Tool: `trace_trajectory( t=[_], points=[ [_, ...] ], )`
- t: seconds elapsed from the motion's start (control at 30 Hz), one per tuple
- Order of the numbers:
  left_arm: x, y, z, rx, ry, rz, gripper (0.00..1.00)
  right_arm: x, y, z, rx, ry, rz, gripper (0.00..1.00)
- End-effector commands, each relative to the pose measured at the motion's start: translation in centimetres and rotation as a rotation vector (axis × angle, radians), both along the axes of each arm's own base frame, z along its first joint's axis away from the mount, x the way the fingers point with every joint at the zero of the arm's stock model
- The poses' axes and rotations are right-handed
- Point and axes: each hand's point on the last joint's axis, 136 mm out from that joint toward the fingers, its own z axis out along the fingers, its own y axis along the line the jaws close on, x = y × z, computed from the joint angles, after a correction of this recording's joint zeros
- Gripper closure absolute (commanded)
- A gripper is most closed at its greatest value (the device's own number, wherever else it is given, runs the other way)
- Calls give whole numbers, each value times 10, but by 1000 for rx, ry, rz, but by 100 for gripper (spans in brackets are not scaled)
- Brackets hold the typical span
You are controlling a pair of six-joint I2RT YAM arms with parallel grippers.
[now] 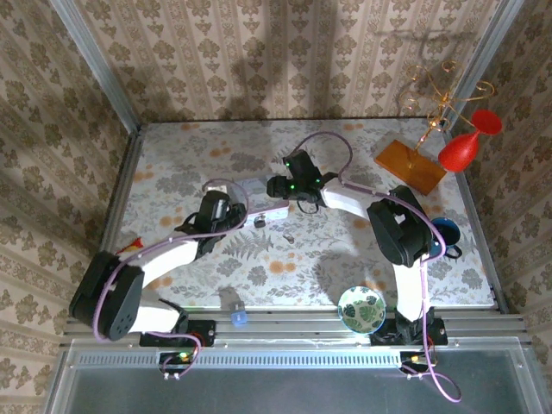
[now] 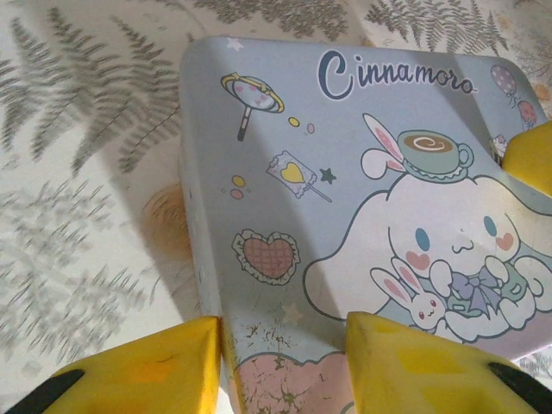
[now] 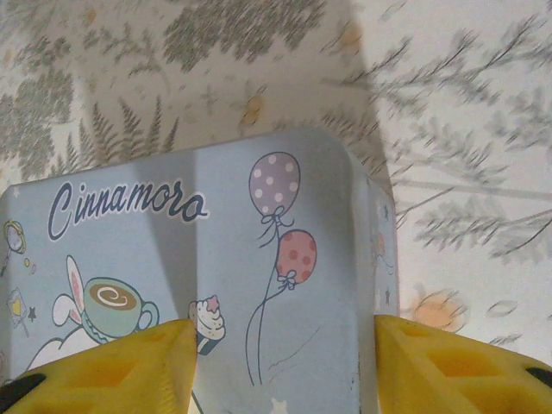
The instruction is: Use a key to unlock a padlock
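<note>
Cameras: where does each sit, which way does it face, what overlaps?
Top external: above and behind the bases, looking down on the table; both arms show, reaching to the tin box.
Left wrist: on the left arm, facing down at the tin box's lid; left gripper at bottom.
Right wrist: on the right arm, facing down at its balloon corner; right gripper at bottom.
Shared: both wrist views catch the Cinnamoro lettering.

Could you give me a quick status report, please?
Left gripper, right gripper open. Padlock hanging on tin box's front, untouched. Tin box under both grippers.
</note>
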Motion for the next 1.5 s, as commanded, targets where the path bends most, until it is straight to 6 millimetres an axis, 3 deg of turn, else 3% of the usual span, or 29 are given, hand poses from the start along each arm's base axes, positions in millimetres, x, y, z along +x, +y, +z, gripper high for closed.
trace_trajectory(
  t=[0.0,0.2,0.43,0.63,0.77,0.83,1.03,1.23,1.47],
  points=[
    [-14,2,21,-47,-45,34,58,-58,19,-21,1,148,78,44],
    [-34,20,22,-50,-44,81,53,-71,16,-23,-40,136,69,42],
    [-37,30,33,-26,-63,104,31,-67,-17,4,-174,59,25,20],
    [-40,41,48,14,-78,129,10,-89,-56,18,-223,38,-23,22],
    [-40,54,60,94,-88,144,0,-113,-78,4,-285,93,-40,32],
    [-39,58,65,118,-93,148,0,-124,-83,-5,-340,119,-38,37],
    [-34,64,70,108,-102,171,0,-141,-66,-23,-501,121,20,43],
    [-35,68,66,99,-90,185,0,-145,-47,-38,-535,123,58,46],
    [-34,72,58,78,-80,204,0,-140,-39,-50,-540,124,52,48]
  ],
)
